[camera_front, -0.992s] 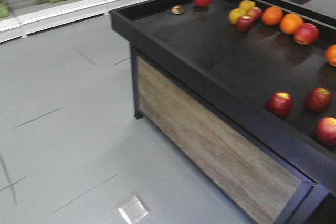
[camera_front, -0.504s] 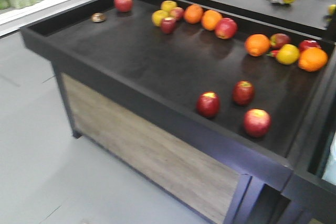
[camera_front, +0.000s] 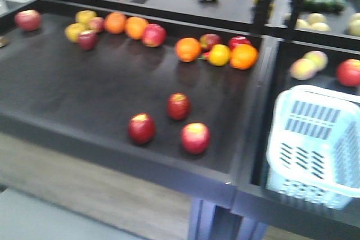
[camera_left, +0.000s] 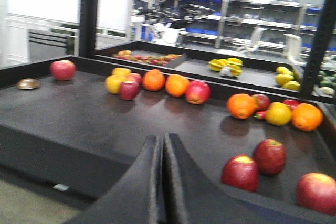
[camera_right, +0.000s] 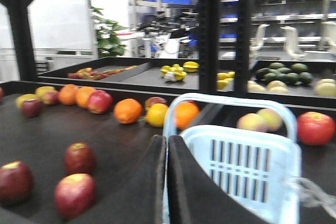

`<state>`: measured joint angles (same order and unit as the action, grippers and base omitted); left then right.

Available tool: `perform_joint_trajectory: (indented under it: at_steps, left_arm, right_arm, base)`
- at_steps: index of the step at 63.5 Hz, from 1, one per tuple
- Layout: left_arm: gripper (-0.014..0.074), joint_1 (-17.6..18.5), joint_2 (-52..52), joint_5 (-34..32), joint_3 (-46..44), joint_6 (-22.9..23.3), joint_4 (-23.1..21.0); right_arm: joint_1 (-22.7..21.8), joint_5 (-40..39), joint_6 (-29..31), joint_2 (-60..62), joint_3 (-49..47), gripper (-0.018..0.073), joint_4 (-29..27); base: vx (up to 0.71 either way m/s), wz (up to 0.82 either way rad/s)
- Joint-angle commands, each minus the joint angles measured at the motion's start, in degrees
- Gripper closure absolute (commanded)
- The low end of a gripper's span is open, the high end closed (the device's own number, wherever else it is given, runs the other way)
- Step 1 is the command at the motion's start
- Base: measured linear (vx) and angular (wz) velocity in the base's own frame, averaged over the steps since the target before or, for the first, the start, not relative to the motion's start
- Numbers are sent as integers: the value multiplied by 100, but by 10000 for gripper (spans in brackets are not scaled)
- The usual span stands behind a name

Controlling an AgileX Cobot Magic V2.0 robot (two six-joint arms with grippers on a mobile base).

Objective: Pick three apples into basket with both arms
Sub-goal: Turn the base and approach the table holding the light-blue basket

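Observation:
Three dark red apples lie close together near the front of the black display tray: one [camera_front: 141, 128] at the left, one [camera_front: 178, 105] behind, one [camera_front: 195, 137] at the right. They also show in the left wrist view as apples [camera_left: 240, 172], [camera_left: 270, 156], [camera_left: 316, 192], and in the right wrist view [camera_right: 14, 181], [camera_right: 79, 158], [camera_right: 74, 194]. The pale blue basket [camera_front: 315, 150] stands in the tray section to their right [camera_right: 247, 163]. My left gripper [camera_left: 161, 141] is shut and empty, left of the apples. My right gripper [camera_right: 166, 141] is shut and empty, in front of the basket's near corner.
Oranges [camera_front: 188, 49], yellow and brighter red apples [camera_front: 153, 35] lie along the back of the black tray [camera_front: 67, 82]. A raised divider [camera_front: 264, 94] separates the basket's section. More fruit [camera_front: 349, 72] lies behind the basket. Black shelf posts [camera_right: 207, 30] rise behind.
The front view has swung right: the floor and wooden front panel have mostly left the frame, the three apples have shifted to the centre, and the basket has come into sight at the right.

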<state>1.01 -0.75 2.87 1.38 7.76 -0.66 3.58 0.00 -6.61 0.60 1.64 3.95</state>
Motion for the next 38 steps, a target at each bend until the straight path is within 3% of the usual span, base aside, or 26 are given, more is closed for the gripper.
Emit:
perform_joint_trajectory:
  at_steps: [1, 38]
  left_arm:
    - [603, -6, -85, -453, 134, 46, -36]
    - [603, -6, -85, -453, 134, 46, -36]
  right_arm:
    - [-26, -418, 1, 63, 84, 568, 30]
    - [-26, -418, 1, 63, 84, 568, 30]
  base:
    - [14, -55]
    - [13, -49]
